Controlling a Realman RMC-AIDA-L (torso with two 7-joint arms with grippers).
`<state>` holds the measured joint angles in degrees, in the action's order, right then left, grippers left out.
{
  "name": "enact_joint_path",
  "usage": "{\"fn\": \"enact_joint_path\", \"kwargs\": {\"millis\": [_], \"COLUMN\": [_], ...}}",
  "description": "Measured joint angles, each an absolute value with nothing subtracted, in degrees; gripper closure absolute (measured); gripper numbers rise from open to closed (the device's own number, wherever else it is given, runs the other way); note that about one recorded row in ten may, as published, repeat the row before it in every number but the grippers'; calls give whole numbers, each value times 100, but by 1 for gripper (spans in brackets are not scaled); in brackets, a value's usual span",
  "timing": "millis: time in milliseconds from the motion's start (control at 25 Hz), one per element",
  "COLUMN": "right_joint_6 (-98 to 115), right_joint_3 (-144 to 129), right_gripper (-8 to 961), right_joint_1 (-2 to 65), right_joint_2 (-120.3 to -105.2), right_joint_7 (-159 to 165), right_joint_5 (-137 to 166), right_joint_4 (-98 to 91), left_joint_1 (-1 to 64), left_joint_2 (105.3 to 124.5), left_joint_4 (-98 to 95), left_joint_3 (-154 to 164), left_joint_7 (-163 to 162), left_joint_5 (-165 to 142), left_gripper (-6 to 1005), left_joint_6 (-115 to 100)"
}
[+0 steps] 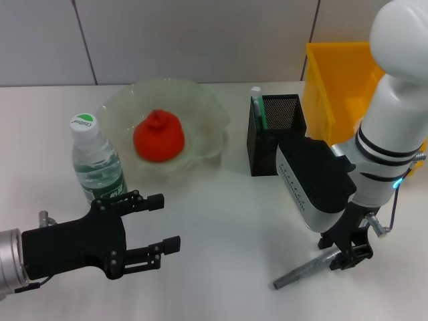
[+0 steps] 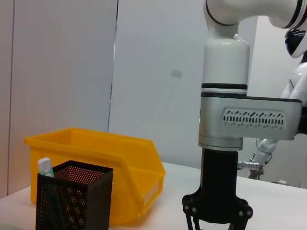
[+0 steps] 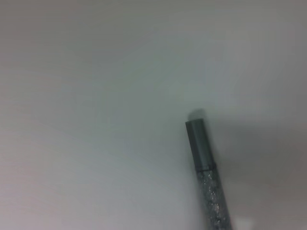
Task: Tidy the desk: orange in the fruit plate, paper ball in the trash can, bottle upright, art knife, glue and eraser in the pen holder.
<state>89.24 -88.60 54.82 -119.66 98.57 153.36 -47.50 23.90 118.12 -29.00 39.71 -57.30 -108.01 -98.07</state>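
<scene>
Art knife (image 1: 304,271) lies pinched in the right claw (image 1: 348,257).

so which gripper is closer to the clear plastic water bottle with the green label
Left. The left gripper sits open just in front of the clear plastic water bottle; the right gripper is across the desk, on the grey art knife.

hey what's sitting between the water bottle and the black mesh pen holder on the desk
The pale green fruit plate with the orange in it lies between the upright bottle and the pen holder, clear in the head view.
</scene>
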Motion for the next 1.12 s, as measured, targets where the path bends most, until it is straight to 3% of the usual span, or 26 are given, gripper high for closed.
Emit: {"fn": "enact_joint_path", "kwargs": {"millis": [440,600,1000,1120], "right_joint_6": [8839,8788,8686,8670], "right_joint_3": [-8859,-8893,-9002,-8958], "right_gripper": [602,697,707,756], "right_joint_1": [5463,5468,5450,5444], "right_joint_2": [-11971,-11971,-11971,-11969], "right_joint_7": [9778,9771,9694,9685], "right_joint_5": [15336,15336,15337,15314], "right_joint_4": [-4664,-4643,-4627,-4663], "left_joint_1": [2390,2390,2390,2391], "left_joint_2": [11812,11812,11812,11812], "left_joint_4": [-2901,-2896,-2896,-2897], "left_joint_3": [3973,3973,3973,3973], "left_joint_7": [-5726,-5727,-5730,-5730], "left_joint_5": [-10731,-10708,-10610,-10602], "left_gripper": [241,242,244,245], "left_joint_6": [-9832,-9838,-9888,-9892]}}
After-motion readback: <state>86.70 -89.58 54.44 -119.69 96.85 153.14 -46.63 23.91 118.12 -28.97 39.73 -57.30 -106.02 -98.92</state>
